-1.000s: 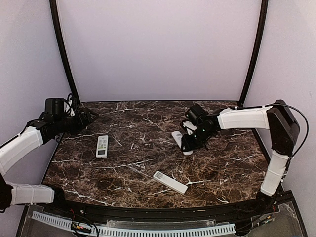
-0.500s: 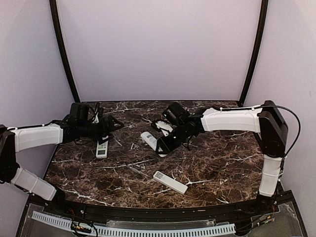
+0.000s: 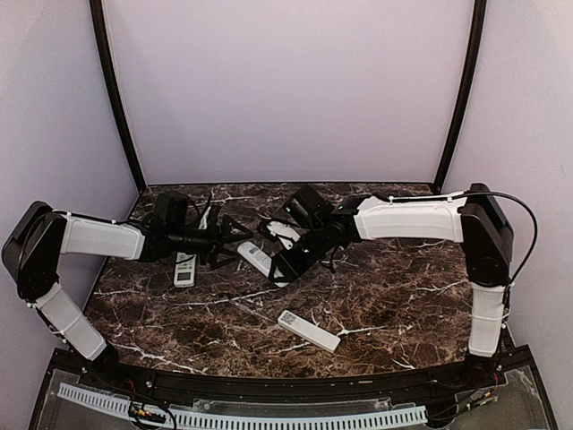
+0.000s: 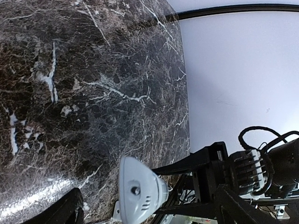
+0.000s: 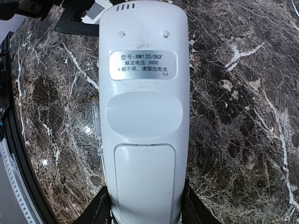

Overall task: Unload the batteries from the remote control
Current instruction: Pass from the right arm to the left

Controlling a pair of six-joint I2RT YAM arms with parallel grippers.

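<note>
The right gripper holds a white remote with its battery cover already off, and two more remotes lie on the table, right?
No: the battery cover is still on the white remote in the right gripper, as the right wrist view shows. The rest holds: two more remotes lie on the table.

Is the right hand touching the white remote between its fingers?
Touching. The right wrist view shows both fingers of the right hand pressed against the sides of the remote, with no gap.

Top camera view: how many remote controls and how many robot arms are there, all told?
White remotes: 3 (held remote, left remote, front remote)
Robot arms: 2 (left arm, right arm)
Total: 5
</note>
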